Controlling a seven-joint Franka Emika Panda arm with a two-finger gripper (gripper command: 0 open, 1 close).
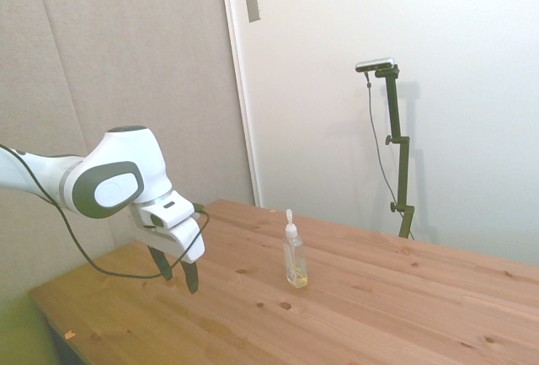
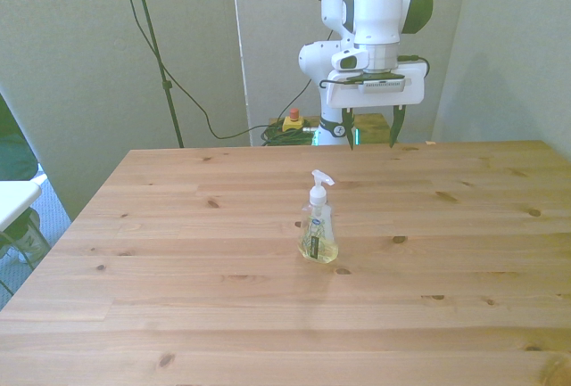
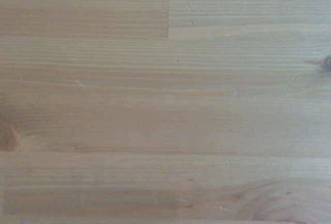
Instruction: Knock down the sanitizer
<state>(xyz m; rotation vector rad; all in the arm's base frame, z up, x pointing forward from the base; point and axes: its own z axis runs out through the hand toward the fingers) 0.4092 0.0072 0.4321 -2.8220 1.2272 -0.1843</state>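
- Standing upright near the middle of the table [image 2: 178, 315], the sanitizer [image 2: 318, 230] is the landmark for everything below; in the front view it is the nearest thing to the camera, with bare planks all round it.
- Bottle detail: clear body, yellowish liquid low in the base, white pump cap with a narrow nozzle. Side view shows the same bottle [image 1: 294, 257], upright, nothing touching it.
- Beyond the sanitizer, toward the table's far edge, the gripper [image 2: 368, 129] hangs above the wood, well apart from the bottle. Its two dark fingers [image 2: 395, 126] point down and stand spread, nothing between them.
- Side view agrees: gripper [image 1: 178, 274] low over the table, fingertips close to the surface, bottle untouched off to one side of it.
- Wrist view gives only wood grain [image 3: 165, 100]; the sanitizer is not in it, so the camera is no help for aiming yet.
- Step in hand, as I judge it: the approach. Task not yet begun on the bottle itself.
- Doing it well: travel toward the sanitizer keeping the fingertips off the planks; meet the bottle high, at the neck or cap, not at the weighted base, so it tips and does not merely slide.
- Push straight through along one line; a glancing touch could spin the bottle upright away from the fingers.
- Risk: liquid sits low, so a low push likely skids it.
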